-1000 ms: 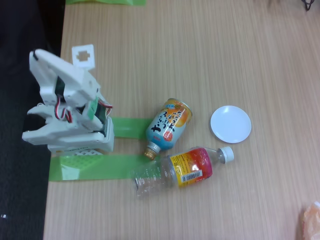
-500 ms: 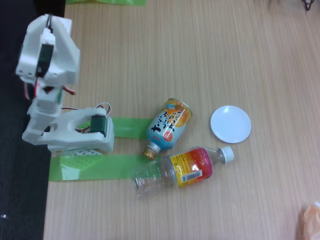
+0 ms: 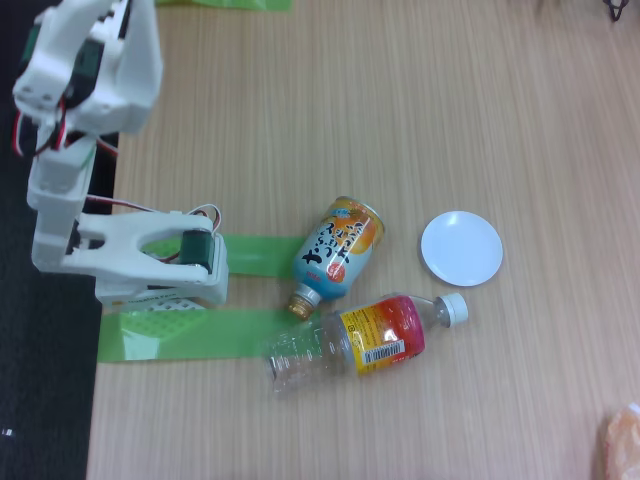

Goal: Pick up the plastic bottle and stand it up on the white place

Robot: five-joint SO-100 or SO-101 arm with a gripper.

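The plastic bottle (image 3: 365, 338) lies on its side on the wooden table, clear with a red, orange and yellow label, its white cap pointing right toward the white place. The white place (image 3: 461, 248) is a small round plate just above and right of the cap, with nothing on it. My white arm (image 3: 90, 70) is raised at the upper left, far from both. Its gripper (image 3: 95, 8) end runs into the top edge of the fixed view, so the fingertips are cut off. Nothing is seen held in it.
A blue and orange can (image 3: 337, 250) lies on its side just above the bottle, close to it. The arm's base (image 3: 150, 265) sits on green tape strips (image 3: 200, 335) at the table's left edge. An orange object (image 3: 622, 440) peeks in at the bottom right corner.
The arm has unfolded from its tucked pose over the base and lifted up toward the upper left of the view. Bottle, can and plate have not moved.
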